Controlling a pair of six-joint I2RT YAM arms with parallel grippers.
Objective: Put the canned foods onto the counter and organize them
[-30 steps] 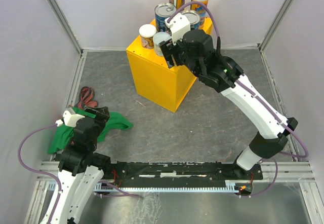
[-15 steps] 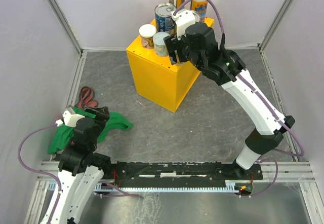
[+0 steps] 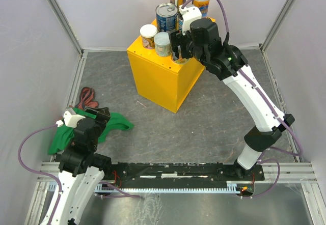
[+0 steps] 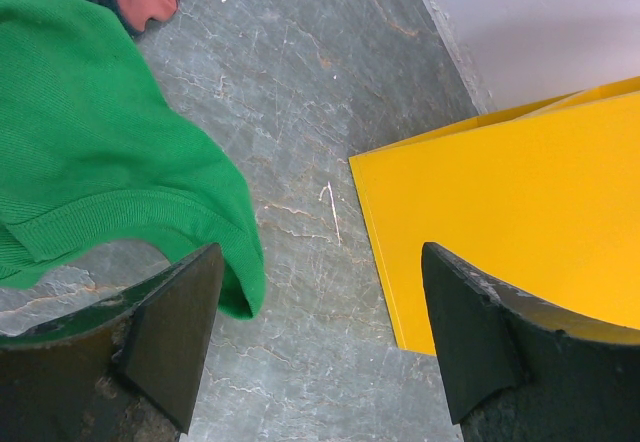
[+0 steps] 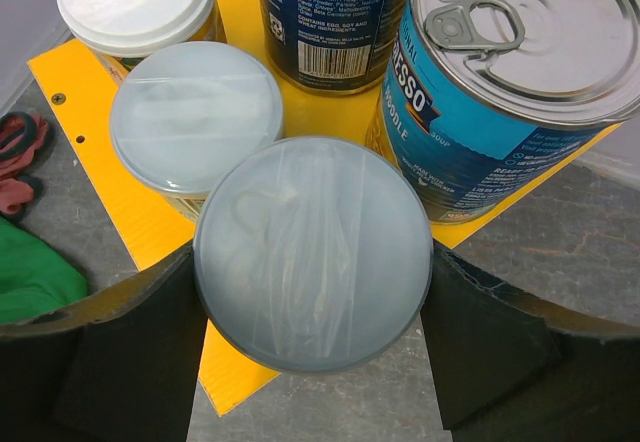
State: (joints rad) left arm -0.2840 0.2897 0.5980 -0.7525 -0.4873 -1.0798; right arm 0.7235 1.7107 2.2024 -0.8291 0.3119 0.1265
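Right gripper (image 5: pixel 312 272) clasps 1 short white-lidded can (image 5: pixel 313 227) at the yellow surface's (image 5: pixel 110 172) near edge, just beside another short can (image 5: pixel 195 112). Seat it fully on top (no overhang) before releasing. Left gripper (image 4: pixel 315 282) gapes, empty.

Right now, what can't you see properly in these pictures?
- Top view: the short can in the right gripper is mostly hidden under that arm's wrist.
- Right wrist view: the dark-labelled can is cut off by the top edge, and lids cover the short cans' labels.
- Left wrist view: only a side of the counter shows; no cans are in frame.
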